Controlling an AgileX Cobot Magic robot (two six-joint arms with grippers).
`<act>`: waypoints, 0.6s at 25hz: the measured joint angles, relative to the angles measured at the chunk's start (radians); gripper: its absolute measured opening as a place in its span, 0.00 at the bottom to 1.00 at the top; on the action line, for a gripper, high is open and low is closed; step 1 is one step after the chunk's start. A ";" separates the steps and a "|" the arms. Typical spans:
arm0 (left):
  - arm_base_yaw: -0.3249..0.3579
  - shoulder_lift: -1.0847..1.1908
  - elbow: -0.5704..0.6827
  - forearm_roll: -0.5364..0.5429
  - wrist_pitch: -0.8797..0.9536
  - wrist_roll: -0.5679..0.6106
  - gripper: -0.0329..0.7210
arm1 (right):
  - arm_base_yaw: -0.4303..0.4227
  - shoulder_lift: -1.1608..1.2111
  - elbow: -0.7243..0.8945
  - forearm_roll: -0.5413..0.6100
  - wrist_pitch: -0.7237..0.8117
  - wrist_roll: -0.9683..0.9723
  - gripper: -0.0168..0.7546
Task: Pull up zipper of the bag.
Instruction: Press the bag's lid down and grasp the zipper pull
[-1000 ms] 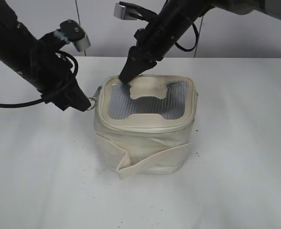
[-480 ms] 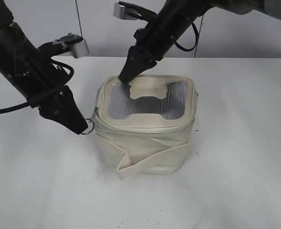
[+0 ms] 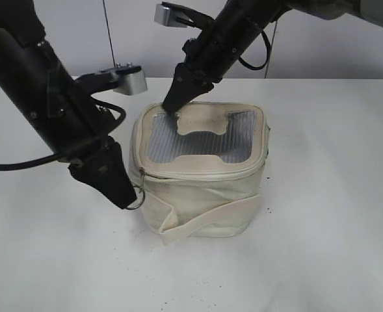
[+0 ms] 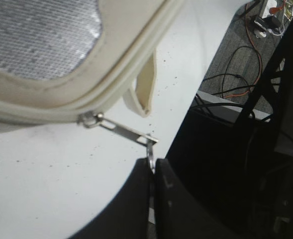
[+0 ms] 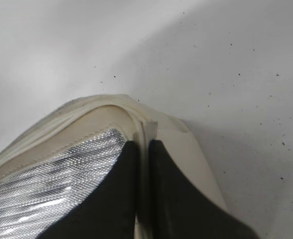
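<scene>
The bag (image 3: 201, 172) sits near the middle of the exterior view on the white counter (image 3: 321, 195), upright, its grey ribbed window (image 3: 201, 136) with the cream bone-shaped patch (image 3: 205, 122) facing up. A flat cream strap (image 3: 207, 220) wraps across the lower front of the bag.

The left end effector (image 3: 127, 198) comes in from the left of the exterior view and reaches down to the bag's lower-left front corner, where a small metal ring pull (image 3: 139, 194) shows just beside its tip. In the left wrist view the left end effector (image 4: 152, 172) has its fingers pressed together on the ring pull (image 4: 150, 158), which links through a thin metal tab (image 4: 125, 131) to a silver slider (image 4: 88, 119) on the zipper (image 4: 131, 59) track at the rim of the bag's top panel.

The right end effector (image 3: 171, 104) comes down from the upper middle of the exterior view onto the back-left corner of the top panel. In the right wrist view its two dark fingers (image 5: 114, 199) lie close together, pinching the raised cream rim (image 5: 142, 149) of the bag at that corner, with the ribbed window (image 5: 51, 184) at lower left.
</scene>
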 joint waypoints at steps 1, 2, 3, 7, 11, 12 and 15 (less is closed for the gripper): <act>-0.020 0.000 0.000 0.001 0.000 -0.024 0.04 | 0.000 0.000 0.000 0.000 0.000 0.000 0.07; -0.041 0.000 0.000 0.003 -0.003 -0.050 0.04 | 0.000 0.000 0.000 0.000 0.000 0.001 0.07; -0.059 0.000 0.000 0.008 -0.011 -0.083 0.04 | 0.000 0.000 0.000 0.000 0.000 0.002 0.07; -0.148 0.000 0.000 0.024 -0.080 -0.180 0.04 | 0.000 0.000 0.000 0.000 0.000 0.002 0.07; -0.228 0.000 0.000 0.031 -0.167 -0.197 0.04 | 0.000 0.000 0.000 0.000 0.000 0.004 0.07; -0.243 0.000 0.000 0.025 -0.184 -0.200 0.04 | 0.000 0.000 0.000 0.000 0.000 0.004 0.07; -0.275 0.000 0.000 -0.008 -0.239 -0.203 0.04 | 0.000 0.000 0.000 0.000 0.000 0.004 0.07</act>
